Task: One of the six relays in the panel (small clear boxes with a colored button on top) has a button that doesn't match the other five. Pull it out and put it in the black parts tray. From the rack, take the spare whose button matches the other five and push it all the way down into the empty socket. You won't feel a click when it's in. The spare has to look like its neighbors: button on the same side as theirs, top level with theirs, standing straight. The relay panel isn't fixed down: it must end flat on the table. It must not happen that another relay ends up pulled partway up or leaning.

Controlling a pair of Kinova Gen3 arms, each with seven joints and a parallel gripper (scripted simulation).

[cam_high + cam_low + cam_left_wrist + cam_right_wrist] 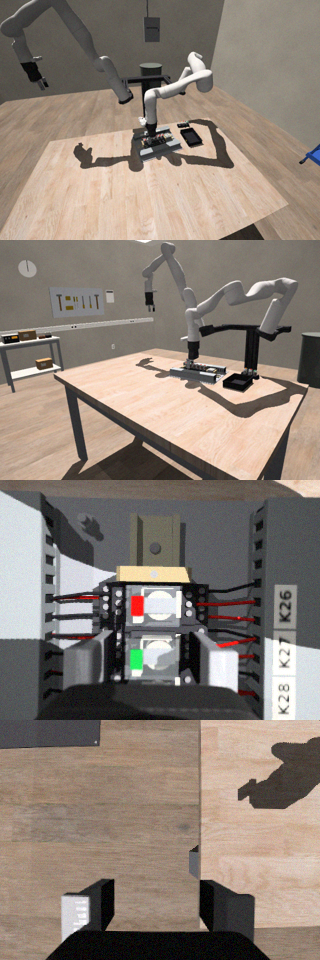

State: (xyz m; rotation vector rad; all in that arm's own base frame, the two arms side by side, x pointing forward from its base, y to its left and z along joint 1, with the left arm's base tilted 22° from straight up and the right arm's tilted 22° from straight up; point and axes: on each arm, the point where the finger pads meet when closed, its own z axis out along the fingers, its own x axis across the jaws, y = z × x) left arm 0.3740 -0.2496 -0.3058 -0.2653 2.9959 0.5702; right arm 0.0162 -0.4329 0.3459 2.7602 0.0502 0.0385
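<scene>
The green relay (150,652) is seated, lower centre of the left wrist view, straddled ungripped by the wide-open left gripper (152,138) (190,364) (152,648); the right gripper (43,83) (151,309) (157,897) is parted, unfilled; removal and replacement are left to be done

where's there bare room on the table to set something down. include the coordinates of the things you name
Bare wood (165,204) (144,405) spreads from the relay panel (161,152) (192,374) to the edge opposite the arm stand (146,77) (252,351). Crowded: between panel, black parts tray (200,143) (231,385) and spare rack (183,126) (254,377).

the red-button relay (154,605) crowds the green one (tight quarters); beyond it lies bare rail (155,535).
</scene>
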